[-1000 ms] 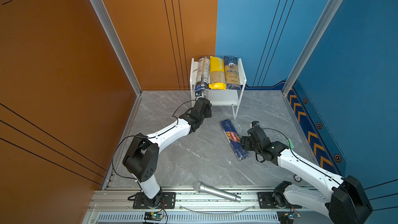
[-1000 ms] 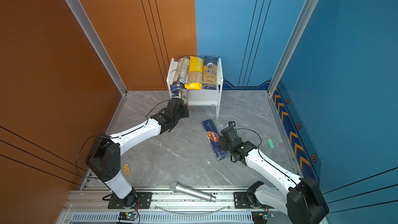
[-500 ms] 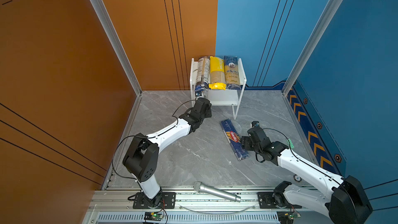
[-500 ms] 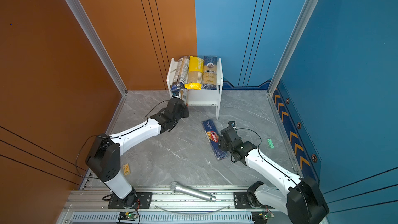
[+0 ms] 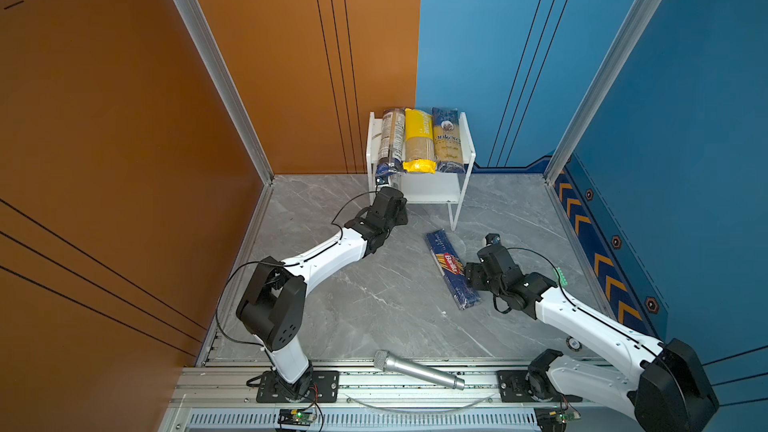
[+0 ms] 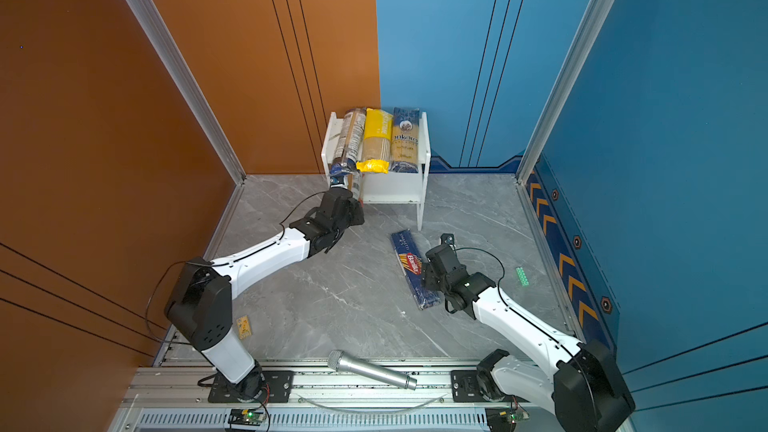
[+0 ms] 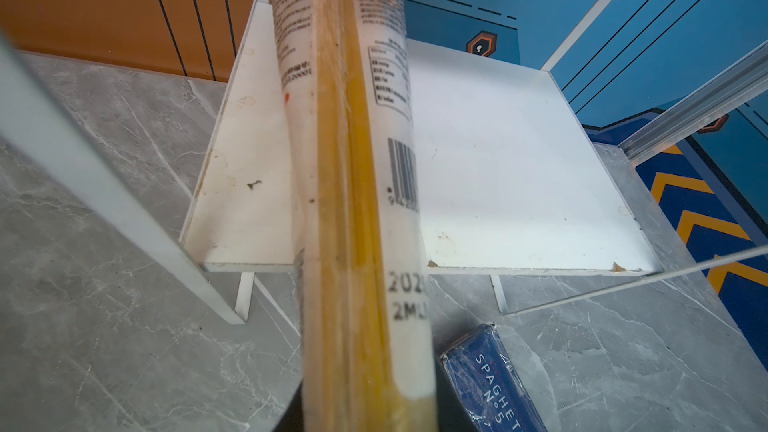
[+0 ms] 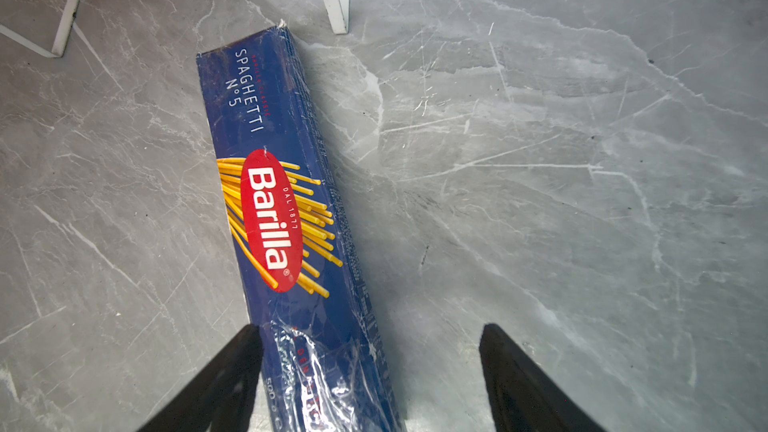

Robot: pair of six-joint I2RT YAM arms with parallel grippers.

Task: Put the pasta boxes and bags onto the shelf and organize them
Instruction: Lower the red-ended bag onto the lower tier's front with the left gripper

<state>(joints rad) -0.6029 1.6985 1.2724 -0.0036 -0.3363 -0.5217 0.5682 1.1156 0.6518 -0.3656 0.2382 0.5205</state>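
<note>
- The left gripper [image 5: 394,196] is clamped on the red-ended pack [image 7: 353,201], which reaches over the left edge of the lower board [image 7: 519,180] of the shelf [image 5: 466,147].
- The shelf stands at the back edge of the worktop [image 5: 374,297]. The clear pack [image 5: 390,135], yellow pack [image 5: 419,139] and Ankara pack [image 5: 446,139] lie side by side on top.
- The right gripper [image 8: 372,330] has its jaws apart above the near end of the Barilla box [image 8: 282,184], which lies flat before the shelf.

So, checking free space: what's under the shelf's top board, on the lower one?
One clear spaghetti pack pokes in over the lower board; the rest looks bare. The strip of board beneath that pack is covered.
</note>
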